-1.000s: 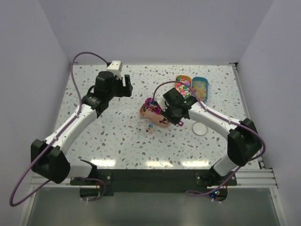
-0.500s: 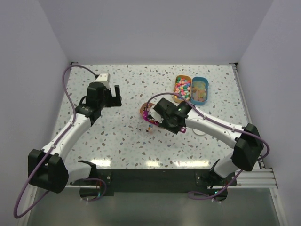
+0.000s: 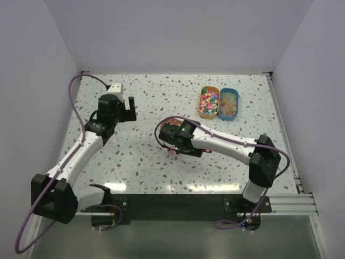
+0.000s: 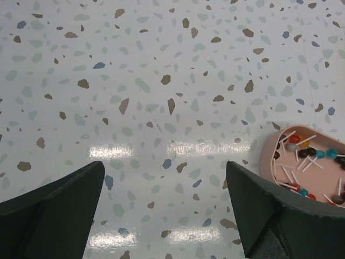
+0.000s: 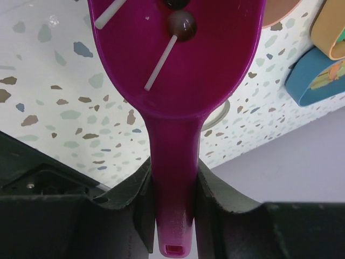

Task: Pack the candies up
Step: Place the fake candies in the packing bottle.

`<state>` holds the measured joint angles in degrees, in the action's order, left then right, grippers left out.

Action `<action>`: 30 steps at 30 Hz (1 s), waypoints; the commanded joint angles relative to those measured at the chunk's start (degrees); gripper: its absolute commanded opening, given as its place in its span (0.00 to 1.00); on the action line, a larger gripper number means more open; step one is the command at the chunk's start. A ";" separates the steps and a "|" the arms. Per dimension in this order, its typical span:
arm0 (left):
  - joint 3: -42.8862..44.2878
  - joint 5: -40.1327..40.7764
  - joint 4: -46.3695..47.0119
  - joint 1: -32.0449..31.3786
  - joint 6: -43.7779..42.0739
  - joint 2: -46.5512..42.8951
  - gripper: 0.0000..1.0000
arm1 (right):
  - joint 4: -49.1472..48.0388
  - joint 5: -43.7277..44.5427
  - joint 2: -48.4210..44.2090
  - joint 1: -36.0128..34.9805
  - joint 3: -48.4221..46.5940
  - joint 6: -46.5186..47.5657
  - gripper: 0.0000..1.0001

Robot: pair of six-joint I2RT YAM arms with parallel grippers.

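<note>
some candies (image 5: 180,24) on sticks lie in the purple scoop (image 5: 178,91), its handle clamped by the right fingers (image 5: 137,202). more sit in the pink tray (image 4: 268,156), lower right of the left wrist view, near the left fingers (image 4: 54,202), spread wide over the desk (image 4: 135,81).

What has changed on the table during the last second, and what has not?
The left gripper drew back leftward, away from the tray, jaws wide open and empty. The right gripper, still clamping the scoop, moved up and nearer, close to the tray. Tray, orange bowl and blue bowl stayed put.
</note>
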<state>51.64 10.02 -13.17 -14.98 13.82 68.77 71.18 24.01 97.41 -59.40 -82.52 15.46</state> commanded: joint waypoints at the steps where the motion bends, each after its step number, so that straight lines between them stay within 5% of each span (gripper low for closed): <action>1: -0.05 2.02 1.74 0.48 -1.43 -1.89 1.00 | 5.63 6.21 1.64 -1.33 -3.87 -1.66 0.00; 30: -0.31 1.49 1.83 0.48 -1.70 -2.50 1.00 | 13.37 23.36 6.74 -7.49 -0.80 -4.92 0.00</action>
<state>51.64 10.94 -13.15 -14.96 13.65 67.66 76.29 43.22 105.89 -66.70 -84.09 11.70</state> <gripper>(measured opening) 0.997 0.310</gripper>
